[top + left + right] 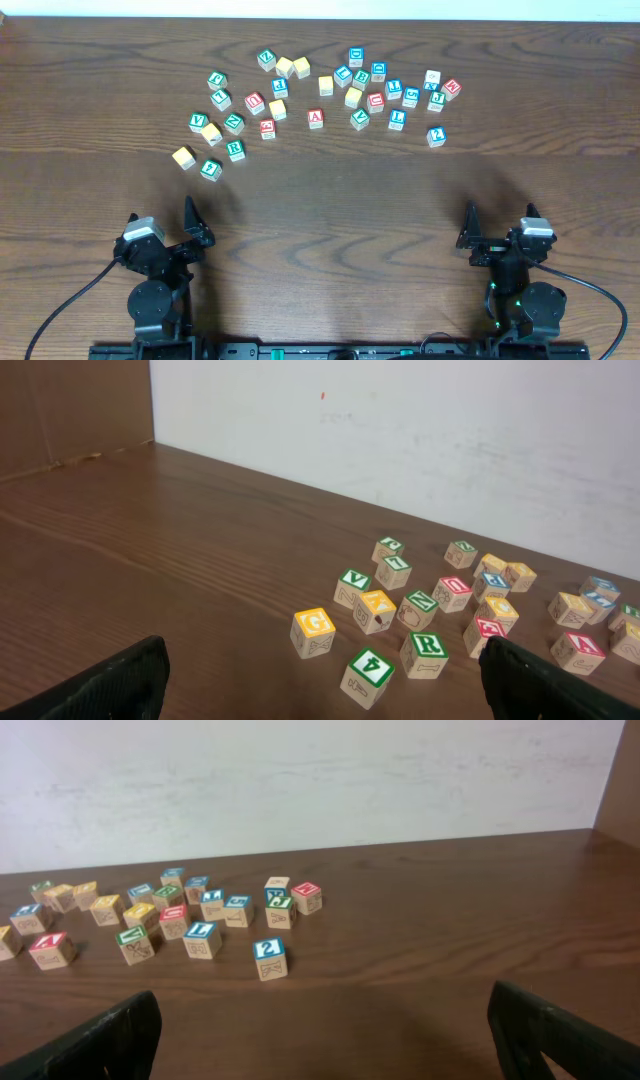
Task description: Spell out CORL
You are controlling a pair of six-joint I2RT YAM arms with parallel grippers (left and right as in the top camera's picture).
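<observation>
The letter blocks (353,97) lie scattered in a loose band on the far half of the brown table (320,230). They do not make any row, and none is in my grasp.

Nearest to me are my two grippers, at the front edge and well apart from each other. My left gripper (322,660) has its fingers spread wide with nothing between them. My right gripper (322,1005) is the same, spread and empty.

Ahead of my left gripper, the first block is a green 4 block (368,675). Near it is a yellow G block (313,632), and just behind it a green R block (425,650). Ahead of my right gripper, a blue 2 block (268,958) stands a little apart, in front of the others.

Further away, a red A block (315,118) sits near the middle of the band. Many letters on the farther blocks are too small for me to read. Behind all the blocks is a white wall (400,440).
</observation>
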